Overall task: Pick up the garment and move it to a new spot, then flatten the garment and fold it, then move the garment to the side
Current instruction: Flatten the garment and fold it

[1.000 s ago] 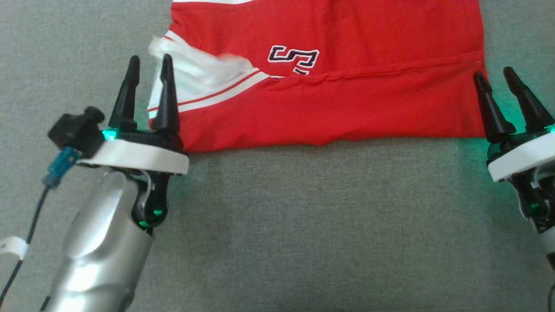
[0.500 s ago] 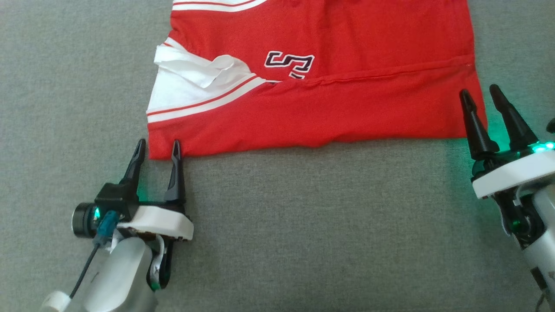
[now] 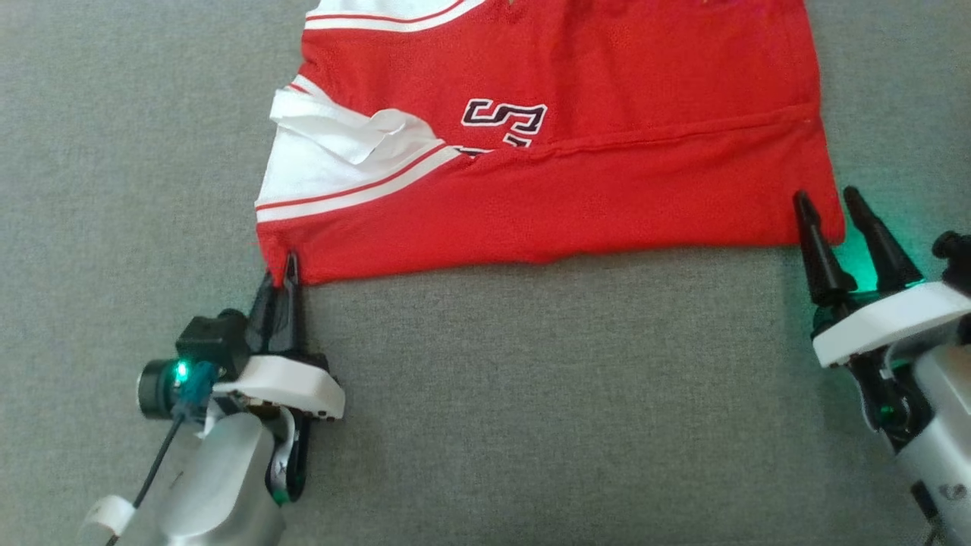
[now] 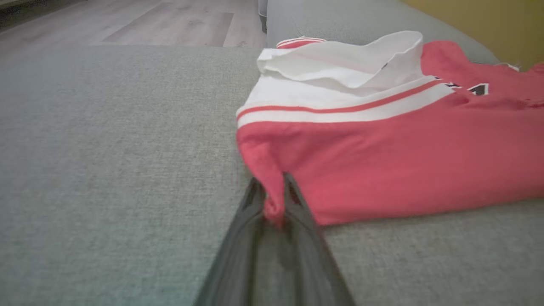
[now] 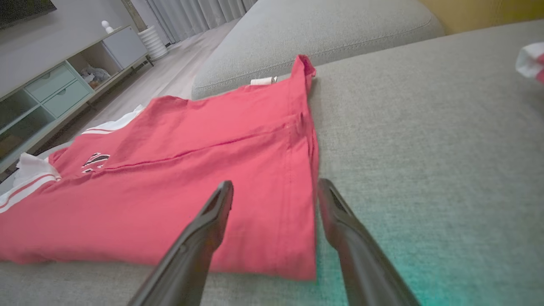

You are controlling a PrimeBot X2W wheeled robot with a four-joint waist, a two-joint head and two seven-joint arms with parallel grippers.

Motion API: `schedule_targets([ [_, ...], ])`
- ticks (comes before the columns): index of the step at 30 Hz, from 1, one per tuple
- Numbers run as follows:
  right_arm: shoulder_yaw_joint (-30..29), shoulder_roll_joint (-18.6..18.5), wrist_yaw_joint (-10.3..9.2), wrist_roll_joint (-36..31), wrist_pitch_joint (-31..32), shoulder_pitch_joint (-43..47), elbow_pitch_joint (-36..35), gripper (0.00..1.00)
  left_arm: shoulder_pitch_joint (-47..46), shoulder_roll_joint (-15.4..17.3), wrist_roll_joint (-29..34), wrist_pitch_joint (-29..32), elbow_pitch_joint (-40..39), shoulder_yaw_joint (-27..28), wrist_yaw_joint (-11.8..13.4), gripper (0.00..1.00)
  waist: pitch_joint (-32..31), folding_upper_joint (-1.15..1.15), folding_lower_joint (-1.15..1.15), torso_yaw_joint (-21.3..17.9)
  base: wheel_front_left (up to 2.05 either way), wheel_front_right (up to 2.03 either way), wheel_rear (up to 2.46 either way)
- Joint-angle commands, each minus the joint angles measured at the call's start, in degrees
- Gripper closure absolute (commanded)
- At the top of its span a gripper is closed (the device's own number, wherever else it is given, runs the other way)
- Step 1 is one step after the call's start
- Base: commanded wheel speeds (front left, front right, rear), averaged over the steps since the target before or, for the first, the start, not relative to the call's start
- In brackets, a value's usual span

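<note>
Grey cushion (image 3: 531, 417), red garment (image 3: 607, 182) spread flat on it. Near-left corner pinched in left gripper (image 3: 281, 271), arm low along surface. Right gripper (image 3: 825, 197) spread wide, flanking near-right corner edge.

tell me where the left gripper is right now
The left gripper is at the lower left of the head view, closed on the near-left corner of the red jersey lying on the grey cushion.

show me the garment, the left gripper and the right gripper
garment (image 3: 607, 205), head view, red panel below the print
left gripper (image 3: 279, 267), head view, between fingertips pinching the garment's near corner
right gripper (image 3: 824, 194), head view, between its open fingertips
</note>
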Motion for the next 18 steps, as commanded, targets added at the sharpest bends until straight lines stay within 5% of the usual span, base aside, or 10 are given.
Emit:
schedule_targets([
  [1,0.5,-0.3,-0.04,0.2,-0.9,0.3,0.0,0.00,1.2,0.4,-0.5,0.2,0.8,1.4,-0.2,1.00,-0.1,0.00,0.01,0.2,0.00,0.00,0.00],
  [8,1.3,2.0,-0.04,-0.5,0.8,-2.0,7.5,0.00,1.3,-0.2,-0.4,-0.7,-0.8,1.7,-1.0,1.00,-0.6,0.00,0.01,0.9,0.00,0.00,0.00],
  [9,1.7,2.3,-0.04,-0.4,1.3,-2.2,8.3,0.43,1.3,-0.3,-0.4,-0.8,-1.0,1.7,-1.2,1.00,-0.8,0.00,0.01,1.1,0.00,0.00,0.00],
  [10,1.9,2.4,-0.04,-0.3,1.4,-2.3,9.0,1.00,1.4,-0.4,-0.4,-0.8,-1.0,1.7,-1.4,1.00,-0.9,0.00,0.01,1.2,0.00,0.00,0.00],
  [18,0.2,0.1,-0.04,-3.2,-0.3,-0.8,11.4,1.00,3.1,-0.9,0.5,-1.0,-4.2,2.6,-2.3,1.00,-3.0,0.00,0.01,2.2,0.00,0.00,0.00],
])
